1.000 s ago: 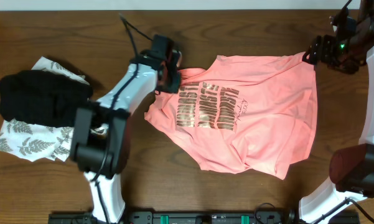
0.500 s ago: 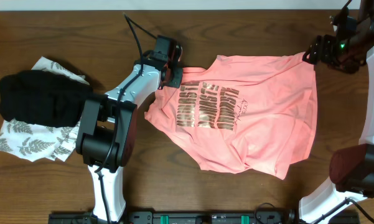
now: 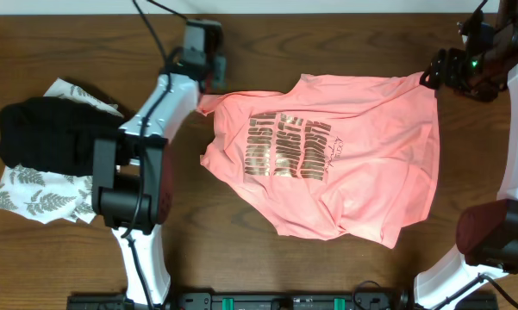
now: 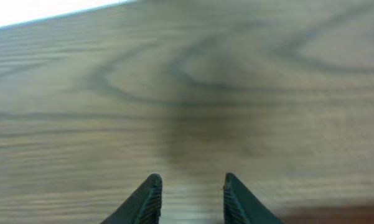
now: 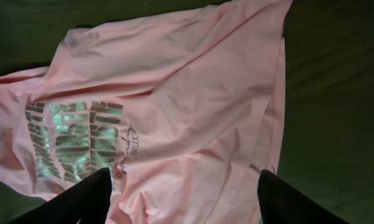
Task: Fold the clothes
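Beside the left gripper [image 4: 190, 180], jaws parted and empty over wooden table [image 4: 187, 81], pink T-shirt [image 3: 362, 172] lies spread out, lettering [image 3: 289, 146] up, right gripper [image 5: 183, 173] hovering at its far corner, jaws wide apart

The table [image 3: 60, 258] is showing smooth brown wood with swirling grain, giving off a soft sheen. The T-shirt [image 3: 379, 172] is lying as thin, matt pink cloth, creasing softly, while its lettering [image 3: 289, 146] is glinting like metallic bronze foil. The black garment [image 3: 52, 133] is looking dull and soft; the white garment [image 3: 34, 202] is showing matt printed fabric. The left arm [image 3: 159, 103] is shining with glossy white plastic, and the left gripper [image 4: 191, 178] is showing fingers [image 4: 147, 202] of dull black plastic.
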